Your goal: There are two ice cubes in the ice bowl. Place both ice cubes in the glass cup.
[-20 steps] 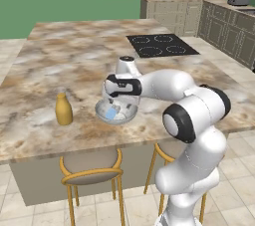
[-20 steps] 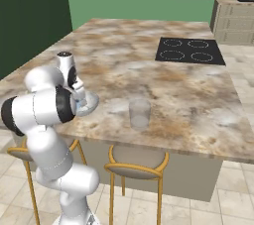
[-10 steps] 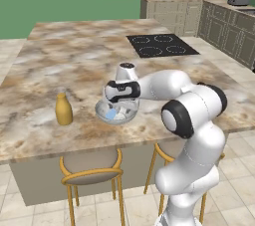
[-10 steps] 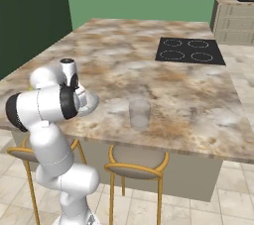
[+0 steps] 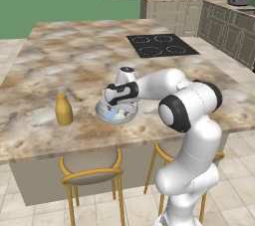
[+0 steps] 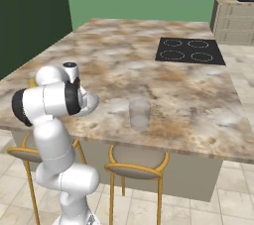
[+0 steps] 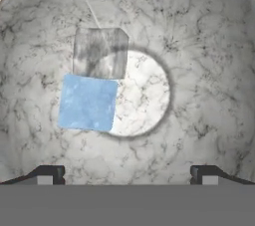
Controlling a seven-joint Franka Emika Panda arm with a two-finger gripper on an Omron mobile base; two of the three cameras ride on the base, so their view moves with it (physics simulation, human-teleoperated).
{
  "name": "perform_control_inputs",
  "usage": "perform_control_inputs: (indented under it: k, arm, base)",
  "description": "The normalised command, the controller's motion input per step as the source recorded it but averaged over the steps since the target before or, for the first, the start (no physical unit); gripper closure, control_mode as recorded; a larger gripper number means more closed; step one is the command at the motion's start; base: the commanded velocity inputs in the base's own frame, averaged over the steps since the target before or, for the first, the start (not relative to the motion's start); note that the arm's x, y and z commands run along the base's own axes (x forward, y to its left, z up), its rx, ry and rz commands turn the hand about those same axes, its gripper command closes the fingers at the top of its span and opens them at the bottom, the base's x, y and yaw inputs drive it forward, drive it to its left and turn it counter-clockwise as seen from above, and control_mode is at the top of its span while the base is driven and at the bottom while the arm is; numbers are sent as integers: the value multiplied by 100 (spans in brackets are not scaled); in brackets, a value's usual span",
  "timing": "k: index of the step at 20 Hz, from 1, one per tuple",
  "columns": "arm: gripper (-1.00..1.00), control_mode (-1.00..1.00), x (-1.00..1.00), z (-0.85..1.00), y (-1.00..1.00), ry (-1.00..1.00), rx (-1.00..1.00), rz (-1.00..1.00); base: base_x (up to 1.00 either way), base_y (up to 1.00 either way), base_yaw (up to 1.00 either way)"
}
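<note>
Near the marble counter's [image 5: 74, 65] front edge, your two-finger gripper [image 7: 127, 172] hangs with fingers spread wide, grasping nothing, over the shallow grey marbled bowl [image 5: 102, 112]. Two pale translucent ice cubes [image 7: 88, 102] lie touching inside it. You see the clear glass tumbler [image 6: 139, 114] standing apart along that edge.

Two ice cubes [image 7: 94, 85] lie touching inside the ice bowl [image 7: 209, 70], tool [image 7: 127, 172] spread wide.

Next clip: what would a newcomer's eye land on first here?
Probably the white arm bent low over the shallow grey marbled bowl at the marble counter's near edge, its open gripper just above two small ice cubes, one bluish, one greyish. Next, the yellow bottle beside the bowl and the clear glass tumbler standing apart.
</note>
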Motion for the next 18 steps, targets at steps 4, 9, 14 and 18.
perform_control_inputs:
  k: [4, 9, 14, 18]
  arm:
    - [-100, -100, 35, 0, 22, 0, 4, 0]
    - [-100, -100, 30, -3, 18, 0, 2, 0]
    - [-100, -100, 12, -28, 2, 0, 1, 0]
    - [-100, -100, 9, -41, 0, 0, 0, 0]
  base:
    - [0, 0, 0]
    - [0, 0, 0]
    - [0, 0, 0]
    - [0, 0, 0]
